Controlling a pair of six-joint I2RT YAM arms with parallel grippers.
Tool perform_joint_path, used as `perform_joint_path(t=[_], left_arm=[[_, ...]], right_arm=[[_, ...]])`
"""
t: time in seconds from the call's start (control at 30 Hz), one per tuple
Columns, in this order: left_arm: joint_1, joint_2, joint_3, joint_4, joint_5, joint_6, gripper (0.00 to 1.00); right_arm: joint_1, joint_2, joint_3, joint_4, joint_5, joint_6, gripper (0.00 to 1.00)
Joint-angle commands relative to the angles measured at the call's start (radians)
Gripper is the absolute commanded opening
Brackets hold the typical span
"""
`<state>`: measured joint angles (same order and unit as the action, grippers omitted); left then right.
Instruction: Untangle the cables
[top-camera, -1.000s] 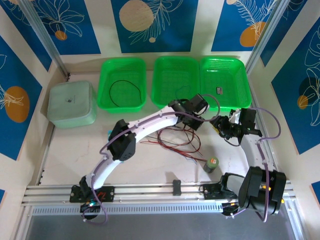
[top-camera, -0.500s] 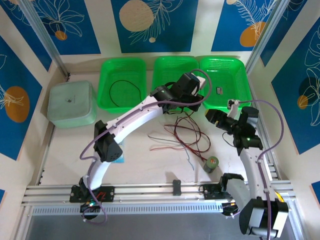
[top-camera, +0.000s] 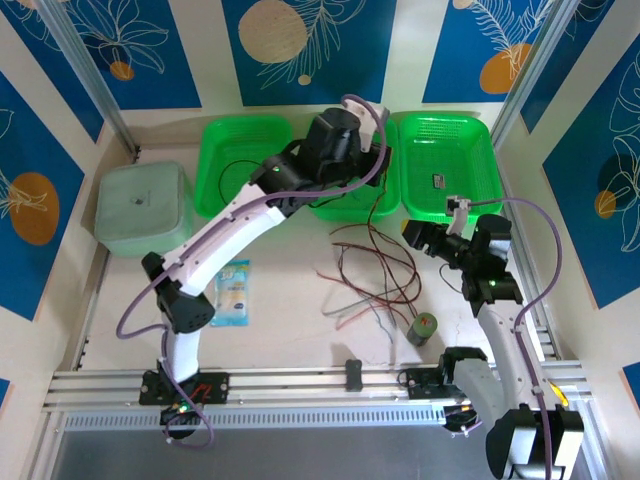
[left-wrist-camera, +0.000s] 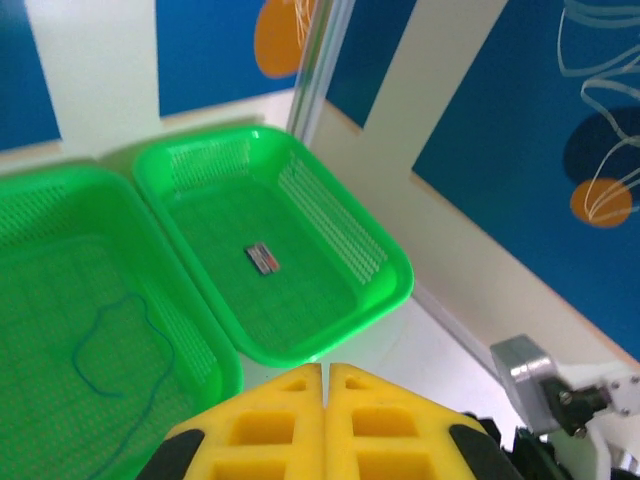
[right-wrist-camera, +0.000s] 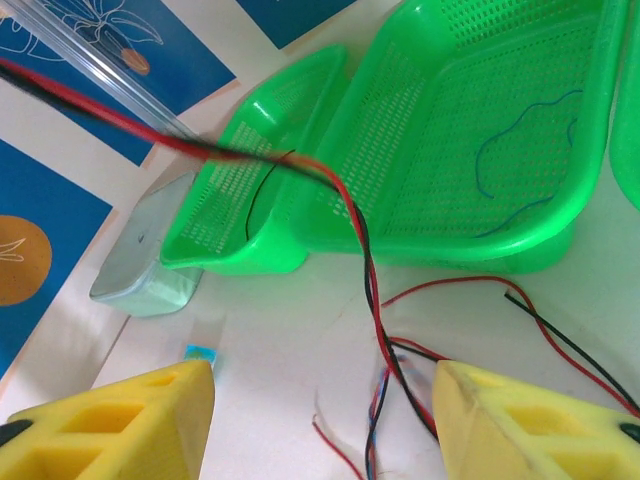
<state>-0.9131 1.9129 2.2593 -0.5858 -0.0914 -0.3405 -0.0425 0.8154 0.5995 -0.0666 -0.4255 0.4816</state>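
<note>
Nearest, the right wrist view shows the right gripper (right-wrist-camera: 325, 385) with jaws wide apart and empty above the cables (right-wrist-camera: 378, 300), a red and black strand (right-wrist-camera: 350, 215) running taut upward. The top view traces it to the left gripper (left-wrist-camera: 325, 390), which grips it. Its own camera shows only jaws pressed together above the middle basket (left-wrist-camera: 50, 280), which holds a blue cable (left-wrist-camera: 78, 350).

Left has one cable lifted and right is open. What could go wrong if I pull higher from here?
1. The red-black cable in the shut left gripper runs down into the tangle, and the open right gripper pins nothing. Pulling may drag the whole pile or tighten a knot.
2. Strands lie close to the can, so a dragged pile could knock it over.
</note>
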Motion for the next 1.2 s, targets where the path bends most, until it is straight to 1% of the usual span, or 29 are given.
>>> perform_joint_path(t=[0.0, 0.1, 0.23, 0.3, 0.4, 0.57, 0.67, 0.83, 0.97, 1.03, 1.17], left_arm=[[0.014, -0.062, -0.028, 0.058, -0.082, 0.03, 0.0], [0.024, -0.108, -0.072, 0.124, -0.144, 0.055, 0.0], [0.031, -0.148, -0.077, 0.174, -0.196, 0.093, 0.0], [0.032, -0.183, -0.116, 0.233, -0.24, 0.124, 0.0], [0.034, -0.24, -0.168, 0.325, -0.274, 0.179, 0.0], [0.038, -0.301, -0.152, 0.357, -0.302, 0.245, 0.0], [0.038, -0.336, -0.147, 0.367, -0.313, 0.275, 0.0], [0.037, -0.409, -0.201, 0.37, -0.378, 0.293, 0.0], [0.037, -0.465, -0.282, 0.345, -0.384, 0.26, 0.0], [0.038, -0.474, -0.288, 0.301, -0.378, 0.245, 0.0], [0.038, -0.498, -0.327, 0.248, -0.377, 0.205, 0.0]], right_arm=[[0.012, 0.002, -0.014, 0.027, 0.004, -0.025, 0.6], [0.018, 0.0, -0.016, 0.042, -0.001, -0.033, 0.6], [0.031, -0.003, -0.013, 0.049, 0.003, -0.061, 0.6], [0.039, -0.005, -0.009, 0.056, 0.009, -0.079, 0.6], [0.048, -0.009, 0.003, 0.067, 0.016, -0.095, 0.6], [0.07, -0.001, 0.027, 0.074, 0.038, -0.112, 0.6], [0.082, 0.008, 0.036, 0.087, 0.038, -0.118, 0.6], [0.121, 0.029, 0.056, 0.128, 0.034, -0.152, 0.6], [0.196, 0.055, 0.079, 0.216, 0.063, -0.243, 0.6], [0.237, 0.083, 0.109, 0.246, 0.079, -0.291, 0.6], [0.303, 0.17, 0.216, 0.269, 0.052, -0.354, 0.6]])
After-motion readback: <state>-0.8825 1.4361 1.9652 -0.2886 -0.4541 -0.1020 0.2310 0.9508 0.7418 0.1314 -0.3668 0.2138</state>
